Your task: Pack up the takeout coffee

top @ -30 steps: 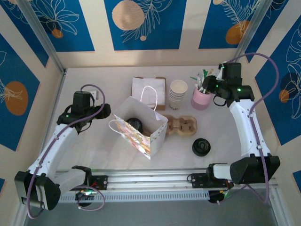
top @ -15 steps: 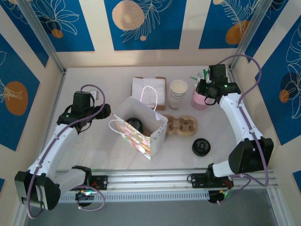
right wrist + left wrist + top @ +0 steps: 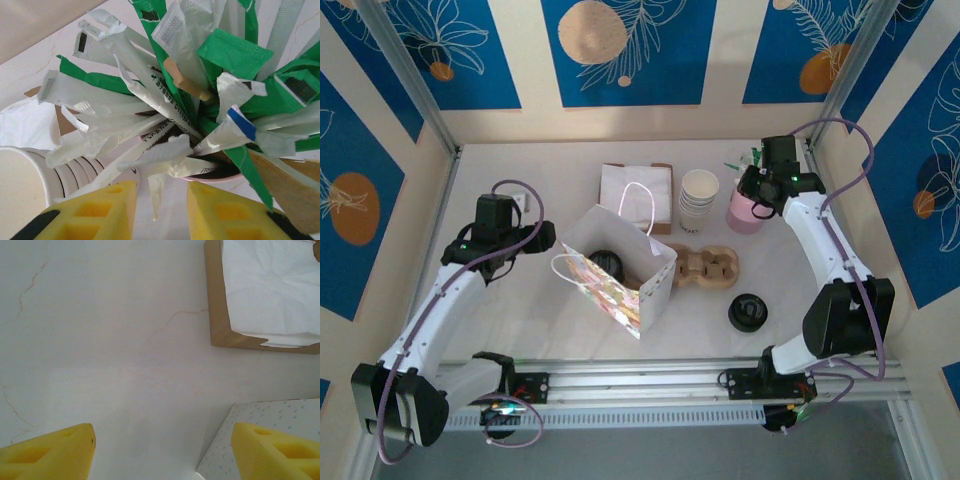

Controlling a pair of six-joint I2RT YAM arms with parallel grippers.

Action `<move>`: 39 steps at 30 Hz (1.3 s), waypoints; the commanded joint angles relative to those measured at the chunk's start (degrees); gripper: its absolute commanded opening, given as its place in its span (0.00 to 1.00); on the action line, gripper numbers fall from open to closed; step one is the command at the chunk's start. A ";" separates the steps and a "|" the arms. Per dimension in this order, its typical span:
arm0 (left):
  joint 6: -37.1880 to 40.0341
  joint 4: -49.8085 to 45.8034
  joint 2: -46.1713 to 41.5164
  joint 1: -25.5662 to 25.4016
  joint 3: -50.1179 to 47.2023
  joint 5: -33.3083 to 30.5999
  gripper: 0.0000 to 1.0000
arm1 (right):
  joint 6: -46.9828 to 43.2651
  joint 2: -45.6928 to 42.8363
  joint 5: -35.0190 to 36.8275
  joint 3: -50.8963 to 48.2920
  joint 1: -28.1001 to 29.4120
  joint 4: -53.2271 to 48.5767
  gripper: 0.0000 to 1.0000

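The takeout coffee (image 3: 748,311) stands inside the paper bag (image 3: 620,278), which gapes around it. Left of the bag, the left claw (image 3: 162,445) spreads wide, empty. Far right, the right claw (image 3: 161,200), narrowed, noses the pink cup's (image 3: 745,213) sachets (image 3: 165,115), perhaps to pick one; whether it grips I cannot tell.

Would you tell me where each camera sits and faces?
Top external: above, behind the bases, facing down at the table; left arm, right arm show.
Left wrist: facing down at napkin box and bag corner; yellow jaws below.
Right wrist: facing down into pink holder beside white cups; yellow jaws below.
Top and left wrist share the napkin box.
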 commanded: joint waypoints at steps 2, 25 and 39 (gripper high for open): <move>-1.03 0.70 -0.58 0.34 -0.50 0.76 0.72 | 2.35 1.10 0.99 -0.14 -0.38 1.99 0.33; -0.89 0.66 0.07 0.40 -0.57 1.05 0.72 | 6.33 2.18 0.96 -1.29 -1.42 5.00 0.23; -1.00 0.57 0.73 0.33 -0.50 1.84 0.72 | 4.72 2.89 -1.42 -1.26 -1.51 6.11 0.14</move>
